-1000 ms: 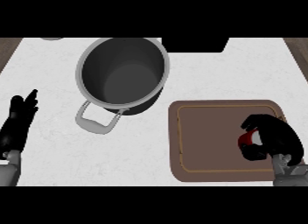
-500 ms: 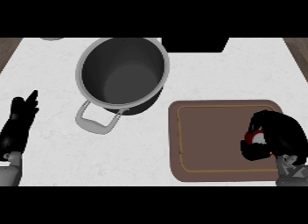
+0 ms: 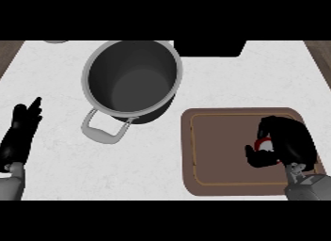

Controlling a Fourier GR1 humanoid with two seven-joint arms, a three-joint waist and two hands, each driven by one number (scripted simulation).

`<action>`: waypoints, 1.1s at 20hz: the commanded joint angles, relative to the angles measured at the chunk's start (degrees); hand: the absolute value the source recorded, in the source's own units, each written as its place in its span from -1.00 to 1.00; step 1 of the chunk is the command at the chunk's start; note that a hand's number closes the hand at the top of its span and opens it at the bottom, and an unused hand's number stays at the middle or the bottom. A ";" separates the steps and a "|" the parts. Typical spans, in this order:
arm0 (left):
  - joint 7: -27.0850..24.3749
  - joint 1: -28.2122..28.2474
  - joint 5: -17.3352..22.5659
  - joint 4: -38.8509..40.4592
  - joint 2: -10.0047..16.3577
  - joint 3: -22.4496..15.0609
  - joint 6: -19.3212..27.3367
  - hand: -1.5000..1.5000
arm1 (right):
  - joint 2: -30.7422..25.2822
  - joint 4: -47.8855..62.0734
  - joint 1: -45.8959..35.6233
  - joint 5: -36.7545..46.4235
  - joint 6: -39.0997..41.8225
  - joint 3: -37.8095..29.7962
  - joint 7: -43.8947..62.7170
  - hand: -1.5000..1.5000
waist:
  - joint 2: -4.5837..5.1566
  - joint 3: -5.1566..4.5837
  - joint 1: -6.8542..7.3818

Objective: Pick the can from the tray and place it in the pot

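Right hand [image 3: 287, 141]: fingers and thumb curled closer round can [image 3: 263, 143] than a second ago; can mostly hidden, still over tray [image 3: 213, 157]; grasp looks made, lift due next; left hand [image 3: 17, 136]: open, resting at left; pot [image 3: 133, 87]: beyond, on surface [image 3: 57, 84], unfilled.

The counter [image 3: 231, 84] is white with faint grey mottling, and brown wood-grain strips [image 3: 2, 56] show along its left and right sides, with a plain black block [image 3: 210, 48] at its far edge. The pot [image 3: 133, 84] is dark grey inside, with a pale silver rim and handle [image 3: 102, 134], while the tray [image 3: 217, 150] is a flat reddish brown with a thin lighter line running just inside its border. Both hands, left [image 3: 19, 136] and right [image 3: 290, 141], are black on grey forearms [image 3: 314, 188], and the can [image 3: 264, 145] shows red and white between the right hand's fingers.
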 commanded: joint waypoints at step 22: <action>0.89 -0.23 -1.14 -1.21 -0.86 0.94 -1.94 0.00 | 14.82 -25.27 -34.57 4.16 8.85 0.62 11.42 1.00 | 0.00 0.03 0.51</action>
